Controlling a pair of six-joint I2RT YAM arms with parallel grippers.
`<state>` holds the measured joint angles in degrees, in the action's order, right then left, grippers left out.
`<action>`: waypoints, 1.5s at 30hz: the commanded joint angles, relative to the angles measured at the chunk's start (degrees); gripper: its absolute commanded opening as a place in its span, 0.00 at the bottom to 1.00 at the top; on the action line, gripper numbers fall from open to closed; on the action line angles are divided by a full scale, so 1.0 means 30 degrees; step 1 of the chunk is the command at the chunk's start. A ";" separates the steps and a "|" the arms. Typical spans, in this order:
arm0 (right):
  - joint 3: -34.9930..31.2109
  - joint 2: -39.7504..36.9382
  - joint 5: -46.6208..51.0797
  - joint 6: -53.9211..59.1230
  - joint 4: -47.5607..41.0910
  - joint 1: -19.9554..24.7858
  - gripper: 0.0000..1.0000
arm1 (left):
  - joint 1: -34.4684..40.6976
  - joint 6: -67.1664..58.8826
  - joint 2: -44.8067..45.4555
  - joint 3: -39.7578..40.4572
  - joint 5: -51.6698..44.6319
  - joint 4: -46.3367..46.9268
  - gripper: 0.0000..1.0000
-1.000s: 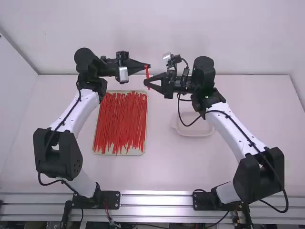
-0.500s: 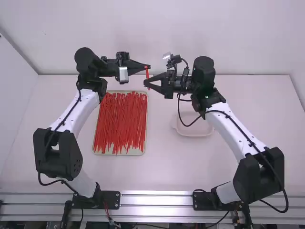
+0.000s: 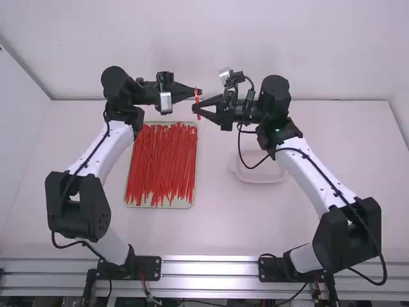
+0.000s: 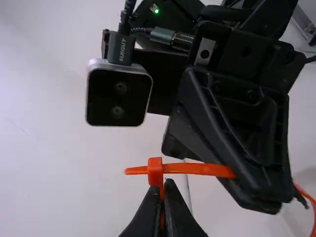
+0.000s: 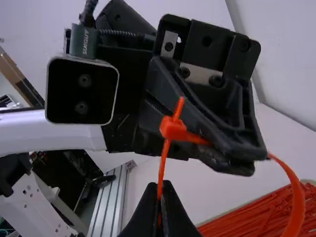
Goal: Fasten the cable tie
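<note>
A red cable tie point(image 3: 198, 106) hangs in the air past the tray's far end, held between both grippers. My left gripper point(image 3: 199, 93) comes in from the left and is shut on the strap just below the tie's square head point(image 4: 155, 170). My right gripper point(image 3: 195, 110) comes in from the right, a little lower, and is shut on the strap point(image 5: 161, 163). In the right wrist view the tail pokes through the head point(image 5: 173, 127) and the strap curves away in a loop point(image 5: 291, 178). The two sets of fingertips nearly touch.
A beige tray point(image 3: 192, 203) with a pile of several red cable ties point(image 3: 163, 163) lies on the white table below the left arm. A shallow clear container point(image 3: 259, 174) sits under the right arm. Bare table spreads to the front and right.
The right gripper has risen slightly and closed in on the left gripper's tip. The visible stretch of tie between them has grown shorter.
</note>
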<state>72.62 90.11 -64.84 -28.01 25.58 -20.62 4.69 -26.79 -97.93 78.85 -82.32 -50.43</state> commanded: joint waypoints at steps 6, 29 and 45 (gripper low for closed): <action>-0.0109 0.0080 0.0284 -0.1005 0.1413 0.0007 0.00 | 0.0066 0.0146 0.0029 -0.0780 -0.1100 -0.1195 0.02; -0.0109 0.0080 0.1297 -0.2244 0.3402 0.0444 0.00 | 0.0583 -0.0007 0.0029 -0.1173 -0.2455 -0.0699 0.02; -0.0109 0.0080 -0.2076 -0.0022 0.3184 0.1122 0.56 | 0.0561 0.2404 0.0029 -0.2055 -0.2222 -0.3053 0.02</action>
<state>70.96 90.67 -73.30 -30.37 34.94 -18.24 5.52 -22.22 -97.93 73.10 -83.15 -58.76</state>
